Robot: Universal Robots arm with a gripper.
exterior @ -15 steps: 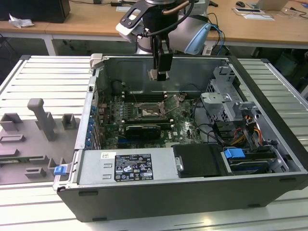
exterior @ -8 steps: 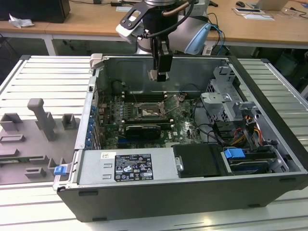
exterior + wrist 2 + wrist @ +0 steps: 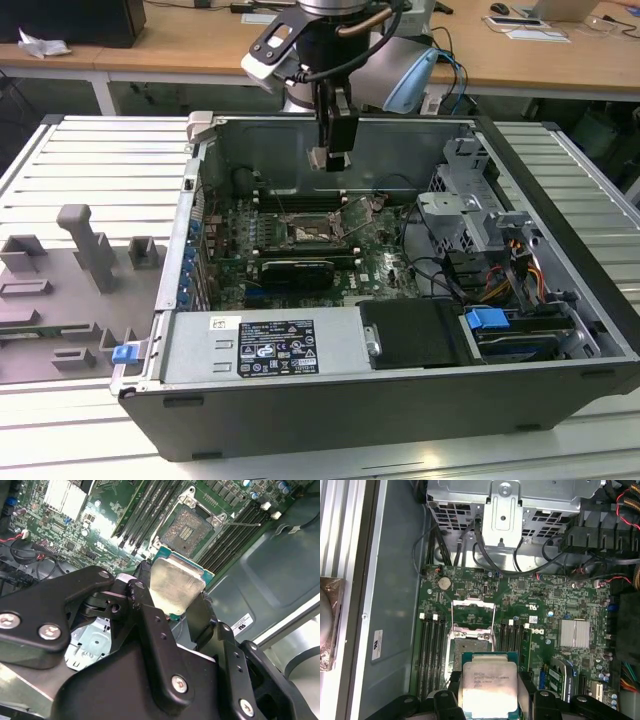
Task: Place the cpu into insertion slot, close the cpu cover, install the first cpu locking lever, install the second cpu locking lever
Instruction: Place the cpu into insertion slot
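My gripper (image 3: 333, 156) hangs inside the open computer case, above the green board, shut on the cpu (image 3: 487, 684). The chip is a flat square with a pale silver top, pinched at two opposite edges between the black fingers (image 3: 451, 692). In the second wrist view the cpu (image 3: 175, 586) is tilted and sits short of the insertion slot (image 3: 189, 527), apart from it. The insertion slot (image 3: 470, 642) lies bare, dark with a silver rim. The cpu cover (image 3: 452, 616) stands swung open at the slot's far edge. In the exterior view the slot (image 3: 305, 228) lies below the gripper.
Long black memory slots (image 3: 431, 650) flank the socket on both sides. A metal drive cage (image 3: 505, 510) with loose cables, a silver heat sink (image 3: 575, 632) and the case wall (image 3: 300, 140) hem the board in. A grey fixture (image 3: 85, 250) lies on the table outside the case.
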